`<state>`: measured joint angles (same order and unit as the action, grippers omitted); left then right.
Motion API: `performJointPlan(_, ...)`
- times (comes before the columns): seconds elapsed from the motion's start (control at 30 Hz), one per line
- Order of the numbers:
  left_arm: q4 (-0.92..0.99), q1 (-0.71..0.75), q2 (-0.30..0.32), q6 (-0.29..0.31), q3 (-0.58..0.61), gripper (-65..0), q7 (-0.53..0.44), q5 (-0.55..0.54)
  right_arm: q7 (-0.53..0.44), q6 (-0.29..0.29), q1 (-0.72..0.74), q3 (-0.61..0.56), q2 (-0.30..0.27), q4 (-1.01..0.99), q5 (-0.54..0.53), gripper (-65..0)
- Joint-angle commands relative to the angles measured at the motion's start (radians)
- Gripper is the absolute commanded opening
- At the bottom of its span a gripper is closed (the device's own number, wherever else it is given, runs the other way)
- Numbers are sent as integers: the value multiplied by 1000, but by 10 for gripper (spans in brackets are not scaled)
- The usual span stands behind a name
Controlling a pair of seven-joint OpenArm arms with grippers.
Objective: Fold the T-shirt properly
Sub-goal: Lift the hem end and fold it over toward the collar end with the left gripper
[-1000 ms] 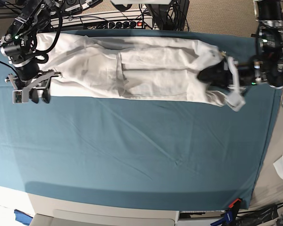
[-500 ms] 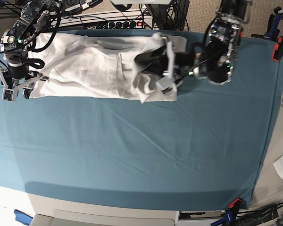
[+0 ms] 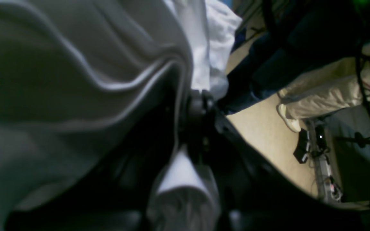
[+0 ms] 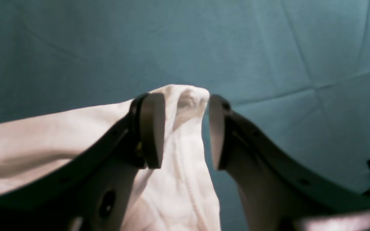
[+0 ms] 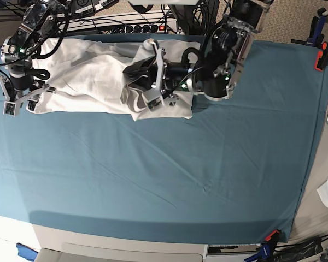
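Over the shirt's middle, the left gripper has carried its pinched hem inward, so the crosswise fold seems half done; right gripper open at the far corner.

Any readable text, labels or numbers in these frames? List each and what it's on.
None readable.
T-shirt: plain white, no print or legible tag.
Teal cloth: no markings.
Equipment behind the table: any labels too small and blurred to read.
Both wrist views: no lettering visible.
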<state>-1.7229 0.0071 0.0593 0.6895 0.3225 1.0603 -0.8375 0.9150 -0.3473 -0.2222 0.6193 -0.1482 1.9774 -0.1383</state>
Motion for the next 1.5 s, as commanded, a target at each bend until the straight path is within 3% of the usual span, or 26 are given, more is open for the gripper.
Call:
performJointPlan(0.0,-2,-20,-18,-5,3,-650,-33,-29,-29,4,6,4,-18,16,-3,-420)
performJointPlan(0.57,65,-37,-60,-12,3,-650,-29,-30,-30,4,6,4,-18,16,-30,-420)
performJointPlan(0.6,65,-37,-59,-12,3,-634,-29,-30,-30,4,6,4,-18,16,-30,-420)
performJointPlan(0.73,65,-37,-60,-8,3,-391,-30,-30,-30,4,6,4,-18,16,-30,-420)
performJointPlan(0.8,65,-37,-59,-8,3,-358,-30,-30,-30,4,6,4,-18,16,-30,-420)
performJointPlan(1.13,-80,-37,-53,-8,-19,-365,26,-29,-29,4,6,4,-18,16,-29,-420)
performJointPlan(1.23,-124,-34,-41,-11,-61,-461,24,-29,-29,3,6,4,-18,16,-29,-420)
performJointPlan(1.33,-127,-23,-35,-12,-128,-639,24,-24,-29,4,6,4,-18,16,-29,-420)
performJointPlan(1.4,-127,-13,-22,-15,-171,-650,24,-12,-30,4,6,4,-18,16,-30,-420)
performJointPlan(1.47,-127,-3,-2,-54,-199,-650,22,16,-30,4,6,4,-18,16,-30,-420)
